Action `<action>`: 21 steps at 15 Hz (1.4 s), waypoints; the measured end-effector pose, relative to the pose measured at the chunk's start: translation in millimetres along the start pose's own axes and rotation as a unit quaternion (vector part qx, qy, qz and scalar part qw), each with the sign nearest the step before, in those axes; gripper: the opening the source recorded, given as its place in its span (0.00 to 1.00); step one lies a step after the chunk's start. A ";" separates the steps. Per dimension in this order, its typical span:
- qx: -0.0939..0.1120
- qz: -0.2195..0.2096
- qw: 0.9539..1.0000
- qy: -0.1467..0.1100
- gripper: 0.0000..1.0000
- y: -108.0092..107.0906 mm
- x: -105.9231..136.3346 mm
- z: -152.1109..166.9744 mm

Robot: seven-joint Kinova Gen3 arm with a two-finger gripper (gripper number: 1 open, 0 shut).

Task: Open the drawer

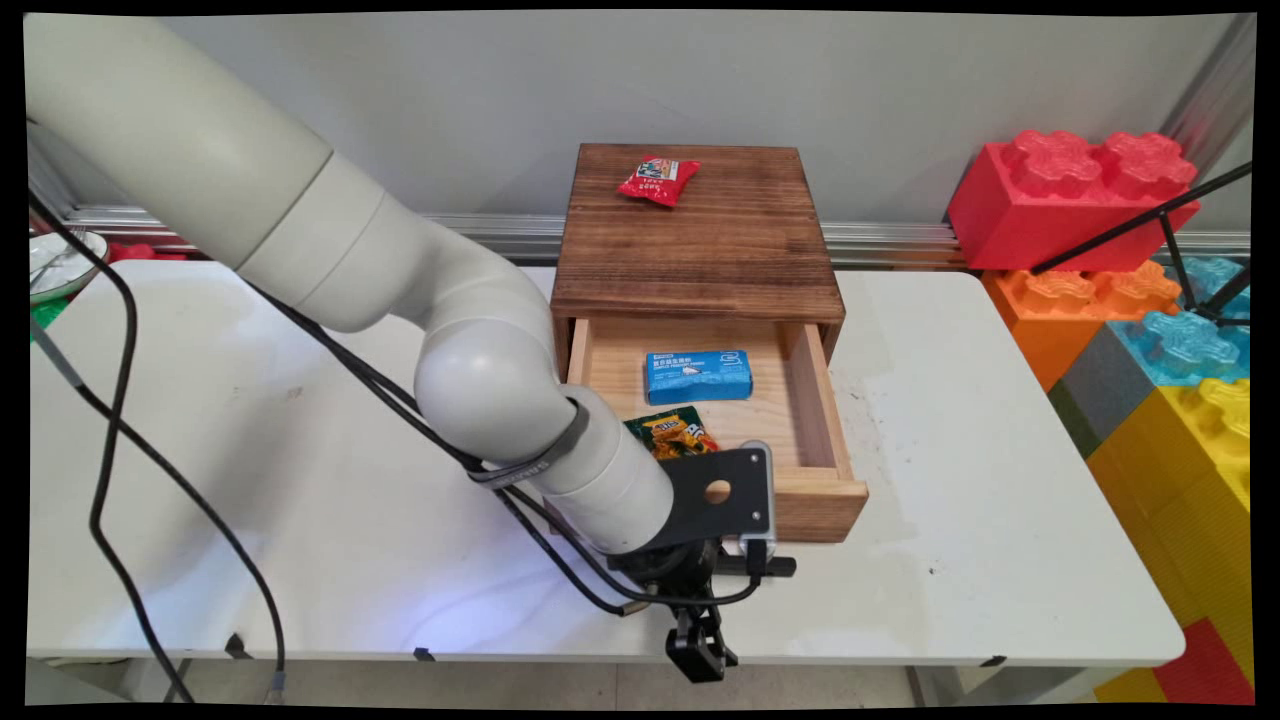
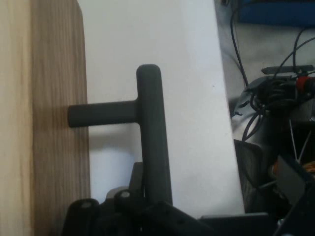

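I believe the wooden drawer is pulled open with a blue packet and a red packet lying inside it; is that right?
Not quite. The open wooden drawer holds the blue rectangular packet and a green-and-orange snack packet. The red snack packet lies on top of the dark wooden cabinet, as the main view shows.

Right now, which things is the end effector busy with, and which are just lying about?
In hand: end effector, handle, open drawer.
Lying about: blue packet and green packet in drawer, red packet on cabinet top, toy blocks.
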 end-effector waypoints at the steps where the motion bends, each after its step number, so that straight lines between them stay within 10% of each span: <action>1: -0.001 0.000 1.000 0.000 1.00 1.6 -0.3 -0.3; 21: -0.014 0.001 1.000 0.008 1.00 33.1 -3.9 -13.7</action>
